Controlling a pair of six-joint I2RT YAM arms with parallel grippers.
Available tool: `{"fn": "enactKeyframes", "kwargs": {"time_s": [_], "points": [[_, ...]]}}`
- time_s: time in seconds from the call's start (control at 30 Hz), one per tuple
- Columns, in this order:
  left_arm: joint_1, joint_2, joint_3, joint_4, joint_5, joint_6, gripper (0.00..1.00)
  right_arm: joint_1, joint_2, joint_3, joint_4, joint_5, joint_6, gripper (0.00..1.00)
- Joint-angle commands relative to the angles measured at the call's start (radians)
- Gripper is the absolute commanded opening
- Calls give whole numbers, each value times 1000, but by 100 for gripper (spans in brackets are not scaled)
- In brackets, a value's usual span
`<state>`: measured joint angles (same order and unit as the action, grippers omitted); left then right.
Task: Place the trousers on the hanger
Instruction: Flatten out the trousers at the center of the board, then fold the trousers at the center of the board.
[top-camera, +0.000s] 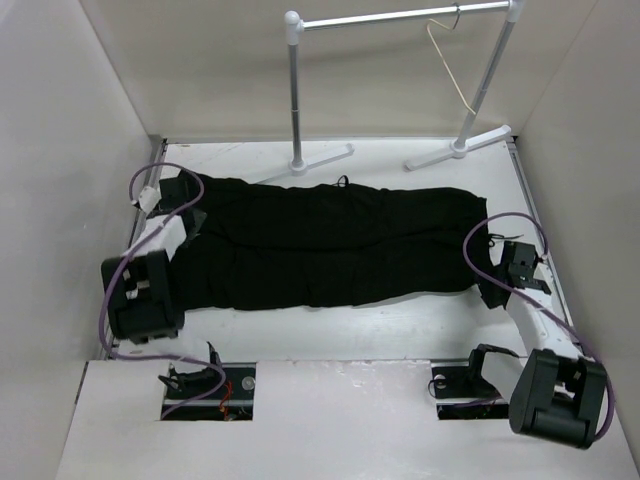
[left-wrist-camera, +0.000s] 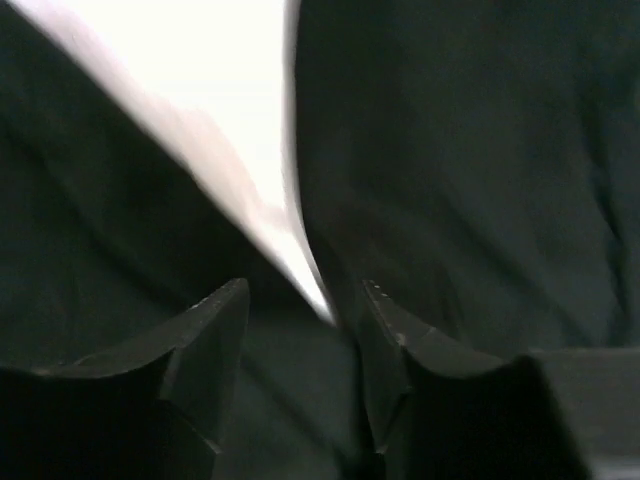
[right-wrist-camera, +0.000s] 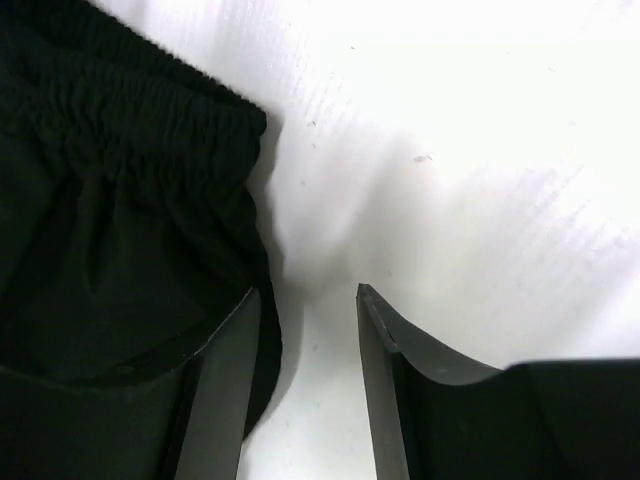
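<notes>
The trousers (top-camera: 330, 245) are lying stretched left to right across the table (top-camera: 400, 320), and the hanger (top-camera: 449, 68) is hanging on the rail stand (top-camera: 400, 17) at the far right. The left gripper (left-wrist-camera: 305, 290) is poised over their left end with its fingers apart. The right gripper (right-wrist-camera: 308, 292) is gaping beside their gathered right edge, holding nothing.

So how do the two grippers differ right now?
The left gripper hangs over the trousers, dark cloth under both fingers; the right gripper hangs mostly over bare table, cloth beside only one finger. The left is at the trousers' left end, the right at their right end. Both are open and hold nothing.
</notes>
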<state>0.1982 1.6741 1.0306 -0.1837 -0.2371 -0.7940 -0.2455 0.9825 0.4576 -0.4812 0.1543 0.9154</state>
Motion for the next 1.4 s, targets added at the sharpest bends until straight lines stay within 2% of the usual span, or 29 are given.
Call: {"fn": "enactKeyframes", "kwargs": {"time_s": [0.0, 0.1, 0.23, 0.37, 0.43, 0.5, 0.73, 0.8, 0.87, 0.97, 1.07, 1.17, 1.27, 1.37], "points": [[-50, -221, -87, -5, -65, -13, 48, -15, 53, 9, 159, -42, -20, 48], [-27, -394, -190, -75, -67, -22, 49, -16, 93, 4, 200, -50, 7, 42], [89, -585, -322, -258, 30, -19, 49, -13, 105, -16, 233, -52, 34, 41], [183, -754, -431, -422, 10, -4, 49, -2, 102, -43, 256, -41, 60, 50], [215, -754, -449, -460, 15, -11, 49, 4, 91, -51, 256, -39, 76, 55], [264, -740, -469, -459, 13, -14, 49, 5, 84, -59, 262, -29, 85, 55], [373, -620, -492, -332, 10, -54, 50, -1, 117, -42, 260, -41, 97, 53], [389, -562, -507, -289, 19, -70, 49, -4, 136, -40, 274, -39, 100, 49], [386, -525, -526, -231, 22, -71, 42, -10, 163, -39, 303, -42, 103, 37], [376, -484, -527, -174, 35, -70, 19, -8, 179, -22, 309, -52, 117, 18], [364, -513, -508, -166, 50, -77, 5, -7, 141, -2, 264, -39, 120, 9], [346, -600, -465, -212, 18, -85, 0, -4, 26, 7, 143, -3, 109, 7], [306, -639, -428, -231, -27, -143, 0, -2, -91, 21, 44, 39, 71, 7], [280, -628, -342, -238, -47, -145, 0, -15, -71, 85, -2, 68, 43, 7]]}}
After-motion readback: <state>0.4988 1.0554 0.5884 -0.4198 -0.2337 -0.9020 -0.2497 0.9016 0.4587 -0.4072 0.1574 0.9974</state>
